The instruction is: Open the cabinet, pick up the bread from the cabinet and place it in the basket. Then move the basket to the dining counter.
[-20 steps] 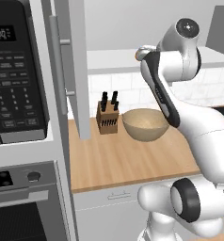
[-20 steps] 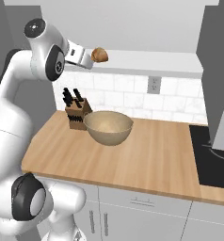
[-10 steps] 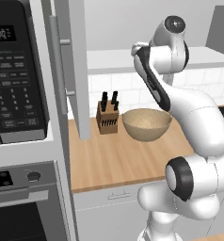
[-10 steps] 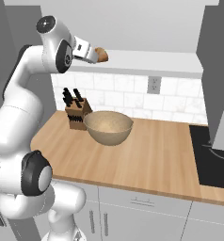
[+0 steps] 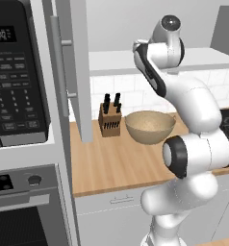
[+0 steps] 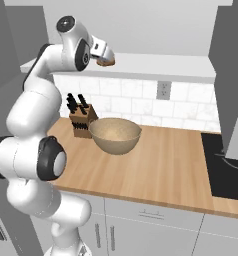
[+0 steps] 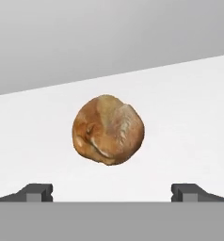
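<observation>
The bread (image 7: pixel 108 136), a round golden-brown bun, lies on the cabinet's white shelf (image 6: pixel 156 65) straight ahead of my gripper (image 7: pixel 112 192). The fingers stand wide apart with nothing between them, open and a little short of the bun. In the right base view the gripper (image 6: pixel 104 52) hovers at the shelf's left end, right above the bread (image 6: pixel 107 62). The cabinet's grey door (image 5: pixel 80 72) is swung open. Below the shelf the tan basket (image 6: pixel 115 135) sits empty on the wooden worktop (image 6: pixel 161 170). The dining counter is out of view.
A knife block (image 6: pixel 81 120) stands just left of the basket against the tile backsplash. The black microwave (image 5: pixel 15 72) and oven (image 5: pixel 20 211) column fills the left. A dark cooktop (image 6: pixel 228 170) lies at the right, under another open grey door (image 6: pixel 236 75).
The arm has swung its elbow and carried the hand right along the shelf, closer to the bread. Bread, basket and knife block have stayed put.
</observation>
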Controlling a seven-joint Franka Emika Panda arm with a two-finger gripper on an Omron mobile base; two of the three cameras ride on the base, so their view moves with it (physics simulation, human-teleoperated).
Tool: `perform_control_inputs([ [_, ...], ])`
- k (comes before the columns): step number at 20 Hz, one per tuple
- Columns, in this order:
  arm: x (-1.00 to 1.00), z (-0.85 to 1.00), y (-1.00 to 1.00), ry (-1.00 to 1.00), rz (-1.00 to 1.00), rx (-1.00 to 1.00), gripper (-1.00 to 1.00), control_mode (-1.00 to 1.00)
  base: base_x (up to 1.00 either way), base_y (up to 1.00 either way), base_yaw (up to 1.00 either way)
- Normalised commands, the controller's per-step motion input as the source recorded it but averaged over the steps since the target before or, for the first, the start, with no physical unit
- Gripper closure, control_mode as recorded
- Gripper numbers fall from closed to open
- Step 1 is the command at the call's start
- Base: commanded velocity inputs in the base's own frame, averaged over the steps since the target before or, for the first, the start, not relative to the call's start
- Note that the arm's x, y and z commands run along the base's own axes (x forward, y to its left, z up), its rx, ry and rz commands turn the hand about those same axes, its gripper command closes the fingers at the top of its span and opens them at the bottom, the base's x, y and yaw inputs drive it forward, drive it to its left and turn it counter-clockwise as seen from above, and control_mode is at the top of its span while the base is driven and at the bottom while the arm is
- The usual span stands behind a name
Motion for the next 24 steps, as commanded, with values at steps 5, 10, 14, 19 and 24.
perform_control_inputs([
  [5,0.54,0.0,0.01,0.01,0.0,0.0,-1.0,-1.0,0.0,0.0,0.0],
  [10,0.36,0.0,0.0,0.0,0.0,0.0,-1.0,-1.0,0.0,0.0,0.0],
  [14,0.18,0.0,0.0,0.0,0.0,0.0,-1.0,-1.0,0.0,0.0,0.0],
  [19,0.26,-0.07,-0.01,0.05,0.0,-0.01,-1.0,-1.0,0.0,0.0,0.0],
  [24,0.22,-0.14,-0.01,0.04,-0.01,-0.03,-1.0,-1.0,0.0,0.0,0.0],
])
